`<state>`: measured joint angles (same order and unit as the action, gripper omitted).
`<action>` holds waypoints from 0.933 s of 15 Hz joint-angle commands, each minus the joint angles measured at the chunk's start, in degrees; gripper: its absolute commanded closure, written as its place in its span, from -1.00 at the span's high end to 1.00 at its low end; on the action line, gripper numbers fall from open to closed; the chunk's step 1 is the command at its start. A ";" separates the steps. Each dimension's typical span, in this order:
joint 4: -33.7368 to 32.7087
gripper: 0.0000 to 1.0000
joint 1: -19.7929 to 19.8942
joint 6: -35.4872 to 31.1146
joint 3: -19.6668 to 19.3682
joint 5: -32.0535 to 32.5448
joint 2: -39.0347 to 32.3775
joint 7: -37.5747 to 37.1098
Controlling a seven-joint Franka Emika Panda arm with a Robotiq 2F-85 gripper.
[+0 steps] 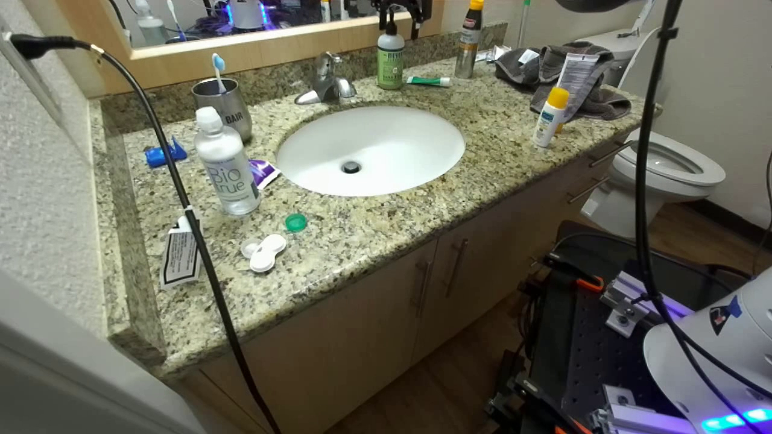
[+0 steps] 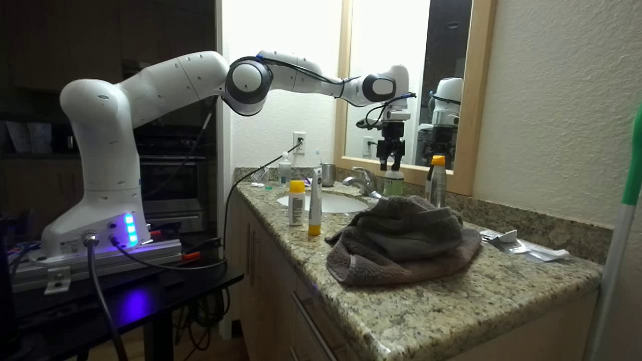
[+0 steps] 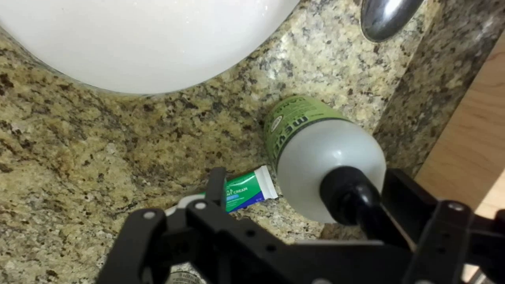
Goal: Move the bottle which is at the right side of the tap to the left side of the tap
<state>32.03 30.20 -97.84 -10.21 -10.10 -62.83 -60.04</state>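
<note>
Bottle (image 1: pixel 391 65): in an exterior view, upright, right of the tap (image 1: pixel 329 83).
Gripper (image 2: pixel 389 167): in an exterior view, pointing down at the bottle's top.
Fingers (image 3: pixel 216 187): in the wrist view, unclenched, spread apart, black pump (image 3: pixel 346 193) between them.

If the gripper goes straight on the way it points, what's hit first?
Likely the green bottle: the gripper points down over its pump. Depth is unclear, so pump or shoulder.
</note>
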 commanded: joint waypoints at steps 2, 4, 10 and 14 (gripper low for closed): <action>0.03 0.33 0.16 0.20 -0.03 0.11 -0.07 0.27; -0.01 0.06 0.27 0.17 -0.12 0.19 -0.09 0.12; -0.61 -0.77 0.61 -0.21 -0.18 0.10 -0.06 0.19; -0.51 -0.85 0.77 0.28 0.06 -0.25 0.10 0.24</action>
<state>31.37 30.51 -97.94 -10.41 -9.98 -62.60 -60.09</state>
